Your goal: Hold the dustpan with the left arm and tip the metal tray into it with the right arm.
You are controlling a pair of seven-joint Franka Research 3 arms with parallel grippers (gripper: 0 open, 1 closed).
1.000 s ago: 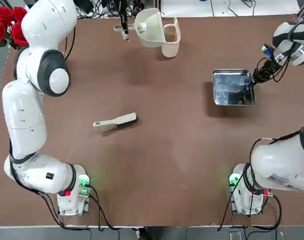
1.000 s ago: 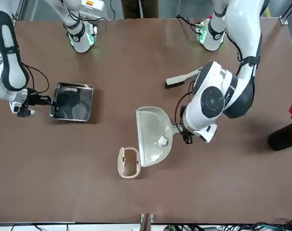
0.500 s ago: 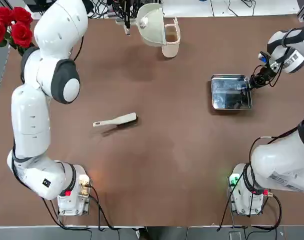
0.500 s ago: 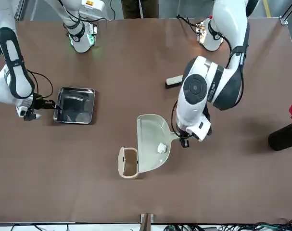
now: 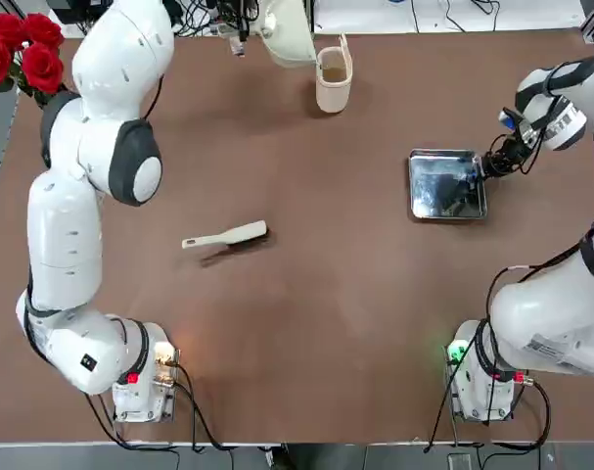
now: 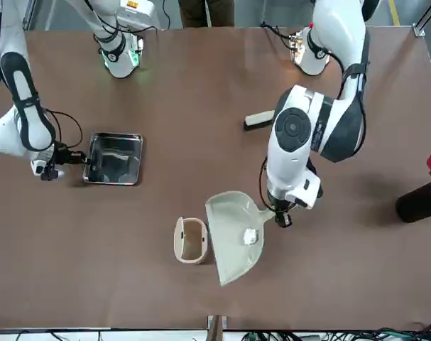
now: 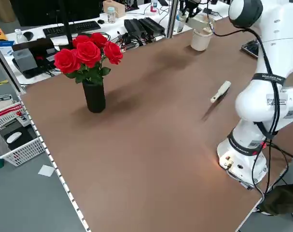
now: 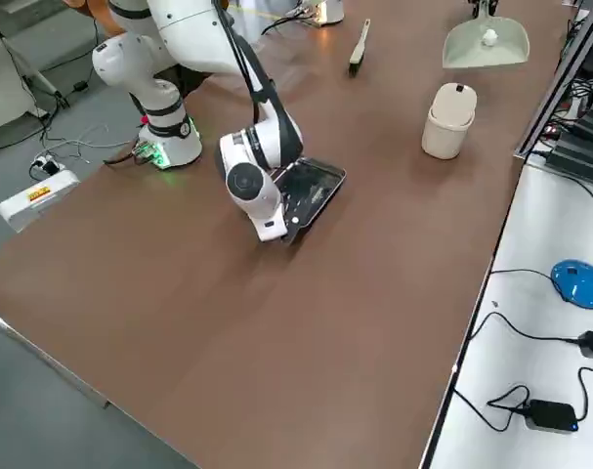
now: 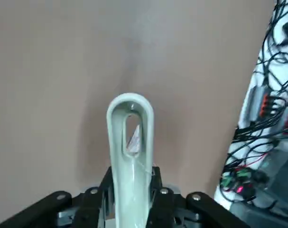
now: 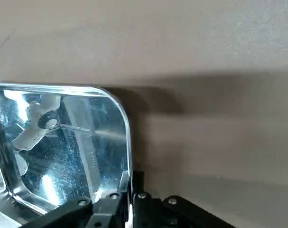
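dustpan [image 6: 229, 249] is held by its handle in the closed left claw [image 9: 132, 175], out over the far part of the surface [image 6: 116, 277], just beside the cup-shaped bin [image 6: 190, 241]. metal tray [image 6: 114, 160] is gripped at its rim by the closed right claw [image 10: 131, 178], well apart from the dustpan, over on the robot's right side.

progress, as far as can be judged: both grasps are done, so the holding part of the job is covered. a small white lump [image 6: 251, 236] is seen in the dustpan, & no loose piece can be made out in the tray, only reflections, so the tip is prob. done alr.; that can't be confirmed from this layout alone. if so, only the tray & poss. the dustpan are left to be set down. if more is meant to be tipped, the two would need to be brought together again, w/ the dustpan kept level so the lump isn't lost.

brush [image 5: 226, 237] is left lying on the surface, untouched by either claw. whether the tray is fully clear of the surface can't be told for sure.
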